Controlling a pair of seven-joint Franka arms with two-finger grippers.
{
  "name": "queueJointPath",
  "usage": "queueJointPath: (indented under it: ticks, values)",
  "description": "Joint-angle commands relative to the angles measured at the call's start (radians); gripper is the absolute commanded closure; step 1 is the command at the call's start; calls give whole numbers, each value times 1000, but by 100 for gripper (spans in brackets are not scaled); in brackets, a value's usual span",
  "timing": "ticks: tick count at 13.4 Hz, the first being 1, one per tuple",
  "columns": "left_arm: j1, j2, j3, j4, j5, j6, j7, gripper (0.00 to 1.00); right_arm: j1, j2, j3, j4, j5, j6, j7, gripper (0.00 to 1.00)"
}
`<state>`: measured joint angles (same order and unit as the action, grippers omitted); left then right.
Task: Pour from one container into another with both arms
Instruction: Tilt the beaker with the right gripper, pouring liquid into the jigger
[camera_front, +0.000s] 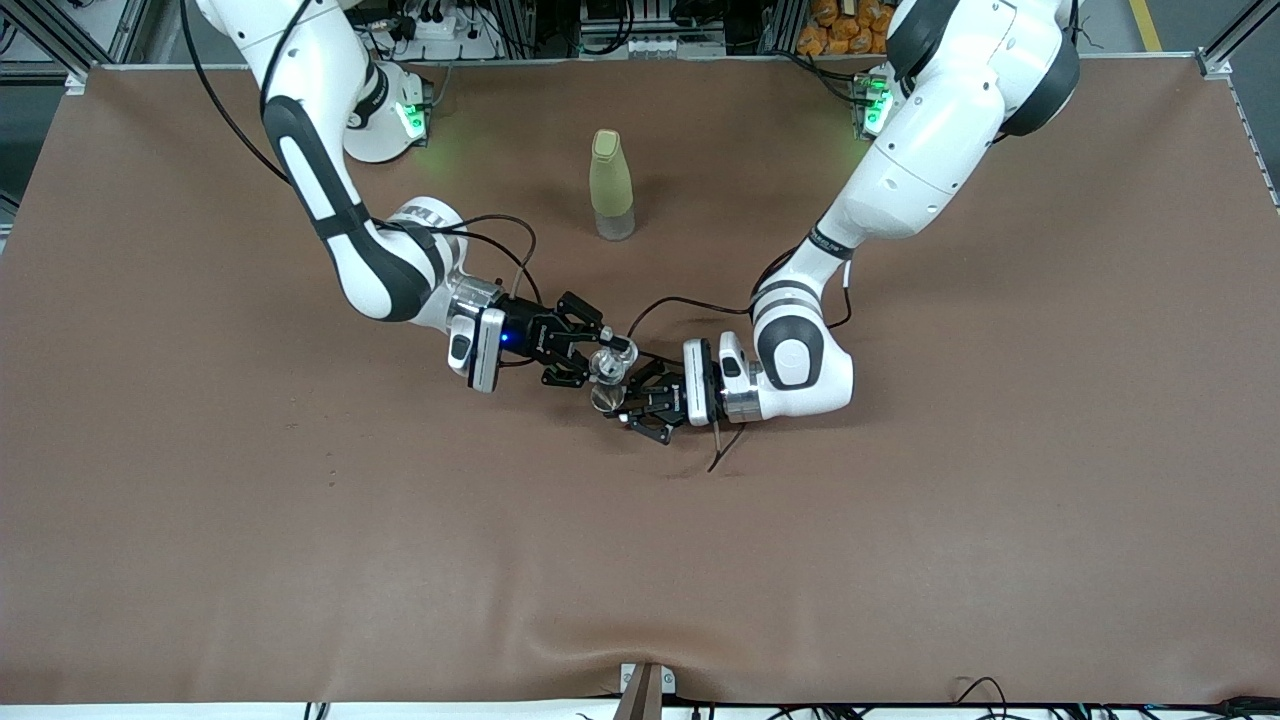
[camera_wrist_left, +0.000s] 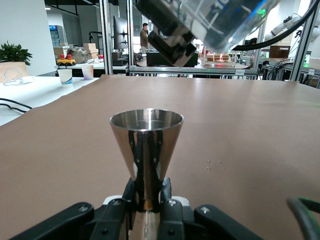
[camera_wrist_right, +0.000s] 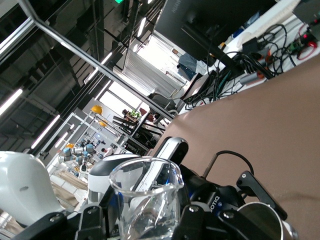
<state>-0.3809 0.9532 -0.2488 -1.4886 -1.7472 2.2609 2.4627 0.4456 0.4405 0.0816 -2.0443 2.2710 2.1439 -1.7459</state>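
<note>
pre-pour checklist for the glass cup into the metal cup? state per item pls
1. Left hand grips the metal measuring cup at its narrow waist: ok.
2. Measuring cup upright, rim level, in the left wrist view: ok.
3. Right hand grips the clear glass cup: ok.
4. Glass cup over the measuring cup: in the front view it sits just beside the rim, toward the robots' bases, not plainly above it. Cannot tell.
5. Liquid in the glass cup: cannot tell.
6. Yellow-green bottle stands apart from both hands, nearer the bases: ok.
</note>
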Motion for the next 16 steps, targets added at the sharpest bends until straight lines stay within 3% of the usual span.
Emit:
queueJointPath:
  ticks: [1,5,16]
  values:
    - [0,13,-3,19,-11,-6,-1,100,21,-3,-8,3,36,59,55,84]
    - [0,15,-3,21,-12,-6,-2,100,51,-5,-8,4,99,88,117,84]
    - [-4,15,-3,21,-12,-6,-7,100,62,-6,-8,12,104,151,265,84]
